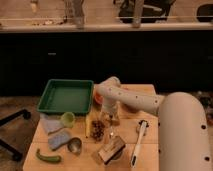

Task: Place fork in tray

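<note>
The green tray [65,96] sits at the table's back left and holds nothing that I can see. My arm reaches in from the right, bends beside the tray and points down. My gripper [111,119] hangs low over the middle of the table, right of the tray, with its fingers apart and the fork's handle between them. The slim silvery rest of the fork [111,133] lies on the table just in front of the gripper. It is too small to make out its tines.
An orange bowl [97,98] is partly hidden behind the arm. A green cup [67,118], cloths [55,132], metal cup [75,145], green vegetable [47,157], dark bunch of grapes, brown box [111,148] and white-handled brush [138,142] crowd the front.
</note>
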Motion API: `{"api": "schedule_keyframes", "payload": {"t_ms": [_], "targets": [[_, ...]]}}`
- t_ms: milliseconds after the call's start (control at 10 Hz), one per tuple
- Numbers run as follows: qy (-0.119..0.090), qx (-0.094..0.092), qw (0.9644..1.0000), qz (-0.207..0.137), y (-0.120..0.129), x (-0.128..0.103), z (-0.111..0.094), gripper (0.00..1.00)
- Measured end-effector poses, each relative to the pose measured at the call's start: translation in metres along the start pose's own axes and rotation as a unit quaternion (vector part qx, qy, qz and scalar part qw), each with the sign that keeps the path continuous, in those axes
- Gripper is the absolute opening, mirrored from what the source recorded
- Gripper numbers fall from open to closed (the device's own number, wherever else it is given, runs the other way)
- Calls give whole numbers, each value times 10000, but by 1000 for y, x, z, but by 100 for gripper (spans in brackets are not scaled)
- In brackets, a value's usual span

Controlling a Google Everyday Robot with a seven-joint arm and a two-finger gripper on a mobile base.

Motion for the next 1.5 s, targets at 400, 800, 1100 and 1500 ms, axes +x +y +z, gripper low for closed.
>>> {"api": "schedule_keyframes", "payload": {"t_ms": [400, 800, 1100, 1500], "targets": [[-48, 204, 9998, -62, 3, 1, 1, 80], [-66, 220, 9997, -111, 5, 2, 2, 71], [-41, 476, 9987, -155, 10, 1, -3, 43], [-20, 639, 9978, -162, 11, 2, -8, 3]]}}
